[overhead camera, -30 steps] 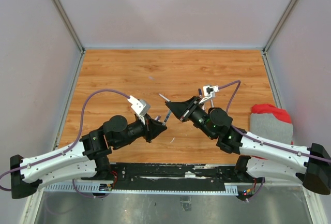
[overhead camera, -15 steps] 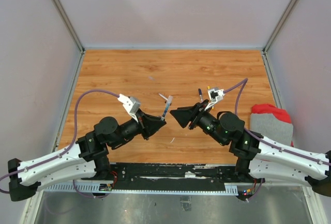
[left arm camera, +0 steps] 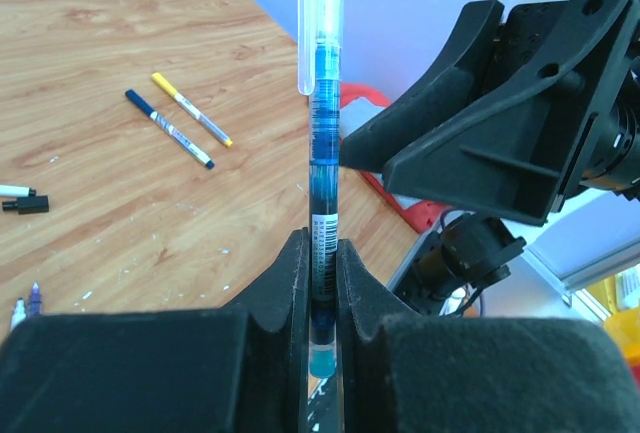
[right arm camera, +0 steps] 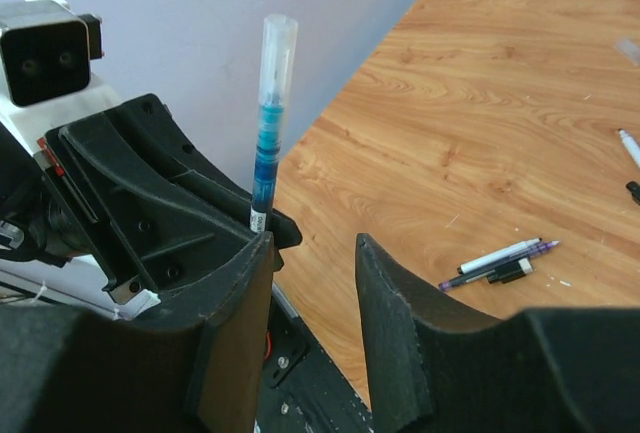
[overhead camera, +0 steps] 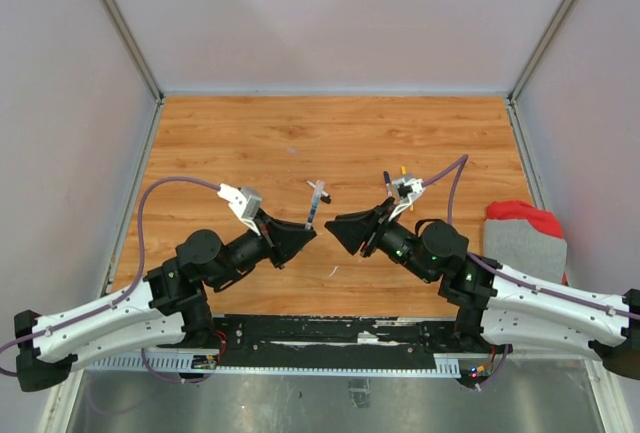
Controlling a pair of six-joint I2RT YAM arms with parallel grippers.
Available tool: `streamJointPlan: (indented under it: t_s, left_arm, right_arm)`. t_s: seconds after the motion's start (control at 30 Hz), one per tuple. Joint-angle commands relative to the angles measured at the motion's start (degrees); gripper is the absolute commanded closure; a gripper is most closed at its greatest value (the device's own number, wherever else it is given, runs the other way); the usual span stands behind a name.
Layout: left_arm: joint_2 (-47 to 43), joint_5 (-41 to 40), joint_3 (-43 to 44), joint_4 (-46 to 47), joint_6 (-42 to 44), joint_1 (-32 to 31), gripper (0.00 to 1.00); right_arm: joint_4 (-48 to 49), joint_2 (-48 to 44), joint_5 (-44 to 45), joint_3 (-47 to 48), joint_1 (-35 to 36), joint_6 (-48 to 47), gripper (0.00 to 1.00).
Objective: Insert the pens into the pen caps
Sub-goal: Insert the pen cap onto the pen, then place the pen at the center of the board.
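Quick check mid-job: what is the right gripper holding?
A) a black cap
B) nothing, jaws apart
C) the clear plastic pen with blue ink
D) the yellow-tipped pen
B: in the right wrist view the right gripper has its jaws apart with nothing between them; the clear plastic pen with blue ink stands clamped in the left gripper.

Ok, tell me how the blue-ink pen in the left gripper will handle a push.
The pen looks like thin rigid plastic, so it is probably stiff and light. The left gripper pinches it near its lower end only, so a sideways push at the top may pivot it. Its smooth round barrel would likely roll if dropped.
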Motion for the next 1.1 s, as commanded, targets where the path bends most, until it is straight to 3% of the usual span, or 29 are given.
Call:
streamJointPlan:
  t_s: [0.0, 0.1, 0.2, 0.7, 1.07]
  left_arm:
    - [0.7, -0.8, 0.6, 3.3, 0.3, 0.2, 0.99]
    - [0.7, -1.0, 0.8, 3.5, 0.8, 0.1, 1.00]
    - [0.4, -1.2, 0.5, 3.8, 0.8, 0.1, 1.00]
    - [-0.9, -0.1, -0.6, 3.7, 0.6, 0.2, 1.00]
    - [-0.3, 1.3, -0.9, 4.3, 0.8, 0.2, 1.00]
  right_arm:
    - [5.0, 3.0, -3.9, 2.5, 0.4, -0.7, 0.59]
    - [7.1, 5.1, -5.4, 3.0, 0.3, 0.5, 0.51]
    - [9.8, 6.8, -6.8, 3.0, 0.3, 1.8, 0.51]
    - [14.0, 10.6, -4.2, 3.4, -0.2, 5.6, 0.70]
    - [13.8, 12.7, -4.7, 4.5, -0.6, 6.2, 0.75]
